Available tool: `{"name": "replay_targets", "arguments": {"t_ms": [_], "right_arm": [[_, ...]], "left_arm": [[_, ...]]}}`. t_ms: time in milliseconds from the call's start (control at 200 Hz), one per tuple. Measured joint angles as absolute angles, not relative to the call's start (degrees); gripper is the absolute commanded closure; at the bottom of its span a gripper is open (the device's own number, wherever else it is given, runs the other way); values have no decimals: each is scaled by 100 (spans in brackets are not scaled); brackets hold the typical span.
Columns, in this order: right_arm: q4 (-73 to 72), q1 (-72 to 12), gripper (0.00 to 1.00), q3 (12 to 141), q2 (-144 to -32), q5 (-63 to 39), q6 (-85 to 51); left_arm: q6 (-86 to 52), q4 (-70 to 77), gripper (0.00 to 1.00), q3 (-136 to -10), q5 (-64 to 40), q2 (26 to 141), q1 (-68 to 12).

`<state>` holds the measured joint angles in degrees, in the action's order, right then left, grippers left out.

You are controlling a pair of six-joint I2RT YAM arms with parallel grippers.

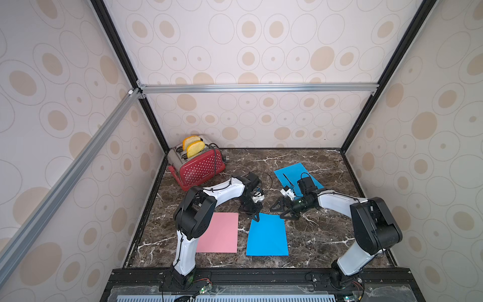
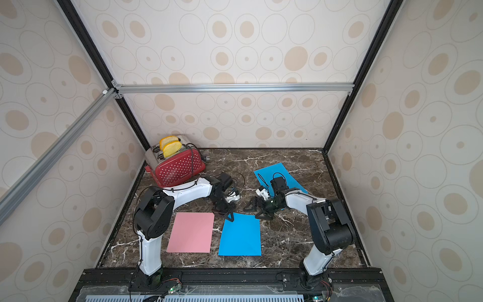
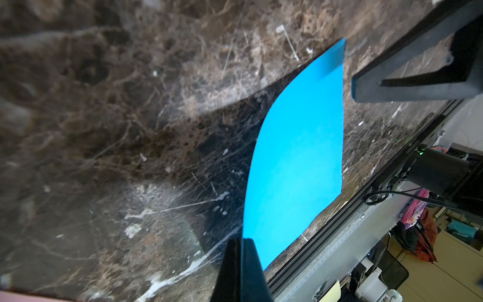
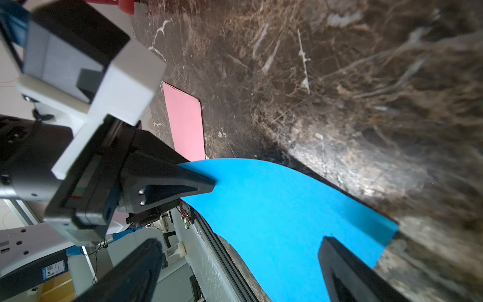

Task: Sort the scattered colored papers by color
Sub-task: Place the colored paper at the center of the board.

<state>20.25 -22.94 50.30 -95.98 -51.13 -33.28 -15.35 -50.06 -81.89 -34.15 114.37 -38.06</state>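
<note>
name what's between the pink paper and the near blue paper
Only bare table separates pink paper and near blue paper, shown in both top views.

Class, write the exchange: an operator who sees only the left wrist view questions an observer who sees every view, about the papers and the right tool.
Operator: My left tool pinches the near blue sheet. Any more blue?
Observer: Yes, a far blue sheet lies farther back, partly under the right arm.
Operator: Is the right tool gripping my sheet?
Observer: No, it is open, beside the near blue sheet's far corner.
</note>
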Motion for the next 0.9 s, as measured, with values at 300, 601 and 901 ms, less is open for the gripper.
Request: {"name": "replay_targets", "arguments": {"t_ms": [300,601,901], "right_arm": [[2045,-2298,0,4976,-9880,-5089,-3122],[2056,-2296,0,4976,-9885,-5096,-3055],[2069,-2296,0,4976,-9885,-5096,-2993]], "left_arm": [[-1533,-5013,100,-8189,-3409,11439,-3806],[-1535,-5024,95,-8189,-3361,11439,-3806],[-1533,-5334,86,-8191,-2803,11437,-3806]]}}
